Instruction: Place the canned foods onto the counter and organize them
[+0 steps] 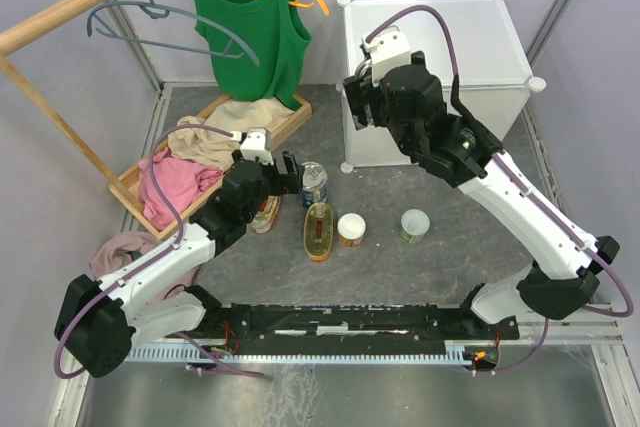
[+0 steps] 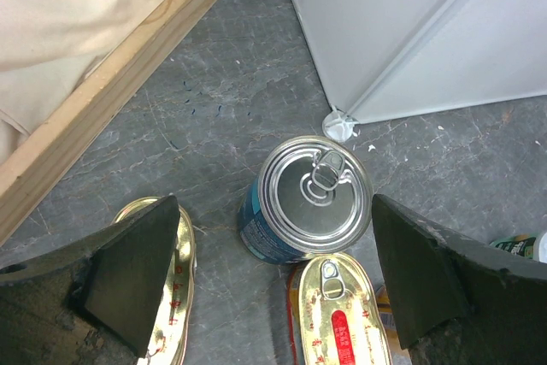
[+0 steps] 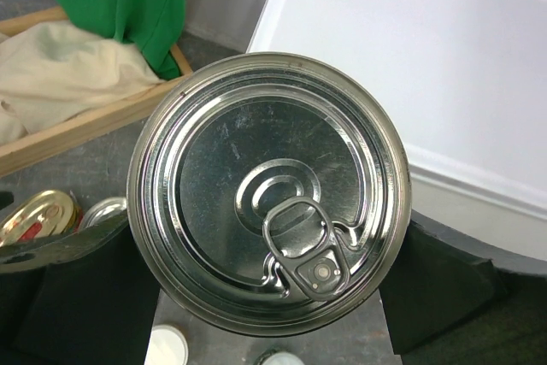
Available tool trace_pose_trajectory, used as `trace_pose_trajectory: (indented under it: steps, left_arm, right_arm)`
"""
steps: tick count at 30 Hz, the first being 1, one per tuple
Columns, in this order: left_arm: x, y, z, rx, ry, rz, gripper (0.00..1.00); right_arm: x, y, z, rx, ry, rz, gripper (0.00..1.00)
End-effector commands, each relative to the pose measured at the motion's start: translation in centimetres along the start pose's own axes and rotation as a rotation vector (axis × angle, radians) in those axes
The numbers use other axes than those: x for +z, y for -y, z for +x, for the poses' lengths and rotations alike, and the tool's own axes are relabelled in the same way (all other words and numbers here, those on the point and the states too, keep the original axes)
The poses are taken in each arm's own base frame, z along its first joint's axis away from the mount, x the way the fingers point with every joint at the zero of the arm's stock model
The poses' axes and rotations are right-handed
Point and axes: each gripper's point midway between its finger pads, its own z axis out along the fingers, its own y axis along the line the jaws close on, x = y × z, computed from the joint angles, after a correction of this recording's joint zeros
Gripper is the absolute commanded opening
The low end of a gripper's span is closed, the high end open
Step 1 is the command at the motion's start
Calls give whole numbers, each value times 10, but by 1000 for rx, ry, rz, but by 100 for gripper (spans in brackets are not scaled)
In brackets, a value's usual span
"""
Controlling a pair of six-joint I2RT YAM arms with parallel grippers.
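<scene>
tray (image 2: 111, 100) holding clothes (image 2: 68, 14), tin (image 3: 269, 203) in right fingers (image 3: 444, 284)

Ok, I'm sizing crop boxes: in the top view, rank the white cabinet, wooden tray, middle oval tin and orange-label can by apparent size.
1. white cabinet
2. wooden tray, partly under clothes
3. oval tin
4. orange-label can
The cabinet's top is nearer the camera, so inflated.

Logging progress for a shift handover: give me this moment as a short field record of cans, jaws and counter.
right jaws: shut on silver-topped tin, at counter edge
left jaws: open, straddling blue-labelled tin
on grey surface: left oval tin, middle oval tin, orange-label can, green-label can
counter top: no cans seen
</scene>
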Motion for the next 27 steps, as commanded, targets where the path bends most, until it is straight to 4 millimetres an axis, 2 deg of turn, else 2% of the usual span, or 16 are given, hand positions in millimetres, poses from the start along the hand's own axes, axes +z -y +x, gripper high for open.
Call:
trace_pose_trajectory:
  steps: [1,6,14,18,27]
  left_arm:
    - [-4,7,-20,-43,52,25,99]
    - [-3,6,-21,-43,53,24,99]
    - [1,7,-21,-42,48,25,99]
    - [5,9,-22,-39,43,27,99]
    - [13,13,-25,-36,36,30,99]
  right_arm:
    - [-10,37,-81,130,219,77,1]
    - [10,53,-91,159,220,93,1]
    - [53,78,-104,200,217,123,1]
    - [82,84,-101,213,191,127,1]
    - [124,90,-96,274,171,104,1]
